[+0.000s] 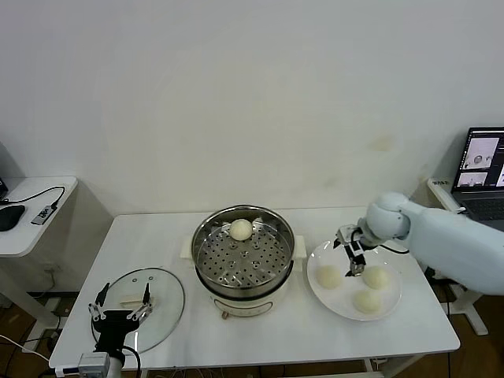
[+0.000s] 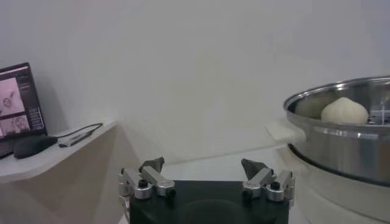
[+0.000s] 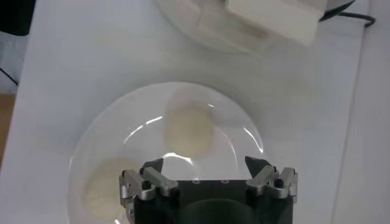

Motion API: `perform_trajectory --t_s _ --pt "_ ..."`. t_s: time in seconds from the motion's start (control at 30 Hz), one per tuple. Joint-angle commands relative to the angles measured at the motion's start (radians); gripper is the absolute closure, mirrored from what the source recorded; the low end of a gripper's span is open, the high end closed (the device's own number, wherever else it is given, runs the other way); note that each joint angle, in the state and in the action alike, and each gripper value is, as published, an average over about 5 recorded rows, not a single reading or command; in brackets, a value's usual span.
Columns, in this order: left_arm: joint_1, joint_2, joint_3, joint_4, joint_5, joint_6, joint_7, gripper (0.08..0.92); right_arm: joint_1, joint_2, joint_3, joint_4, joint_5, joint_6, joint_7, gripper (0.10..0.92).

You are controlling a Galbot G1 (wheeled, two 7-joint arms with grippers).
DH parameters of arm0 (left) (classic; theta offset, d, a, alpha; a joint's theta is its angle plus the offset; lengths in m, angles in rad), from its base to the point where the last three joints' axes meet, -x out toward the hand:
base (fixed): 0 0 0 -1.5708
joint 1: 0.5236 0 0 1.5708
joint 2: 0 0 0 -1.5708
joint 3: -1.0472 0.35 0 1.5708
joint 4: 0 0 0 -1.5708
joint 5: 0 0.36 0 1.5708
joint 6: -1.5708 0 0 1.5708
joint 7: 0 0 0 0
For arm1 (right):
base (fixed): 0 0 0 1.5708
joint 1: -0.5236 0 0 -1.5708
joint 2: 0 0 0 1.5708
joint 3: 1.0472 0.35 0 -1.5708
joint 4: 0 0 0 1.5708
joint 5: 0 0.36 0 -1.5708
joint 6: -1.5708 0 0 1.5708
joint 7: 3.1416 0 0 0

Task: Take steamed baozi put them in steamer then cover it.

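The right gripper (image 1: 352,253) hangs wide open and empty over 3 cream-white dough buns (image 1: 328,276) on the flat white plate (image 1: 394,304); 1 sits inside the shiny steel steamer (image 1: 243,252). Next: descend and close on 1. The left gripper (image 1: 120,305) waits open above the glass lid (image 1: 169,298).

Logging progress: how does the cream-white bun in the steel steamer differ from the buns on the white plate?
The lone bun sits on the perforated tray of the steamer; three buns lie on the flat white plate, under the open right gripper. All are cream-white; the lone one has a slightly peaked top.
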Motion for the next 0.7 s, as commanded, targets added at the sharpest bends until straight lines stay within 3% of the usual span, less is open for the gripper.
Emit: perform_trajectory --t_s 0.03,0.7 --pt "0.001 0.002 -0.002 0.005 0.0 0.002 0.001 0.177 -0.085 0.063 0.045 -0.065 -0.03 0.002 0.005 0.203" --pt "0.001 -0.002 0.002 0.004 0.0 0.0 0.004 0.177 -0.182 0.095 0.117 -0.13 -0.099 0.003 0.015 0.23"
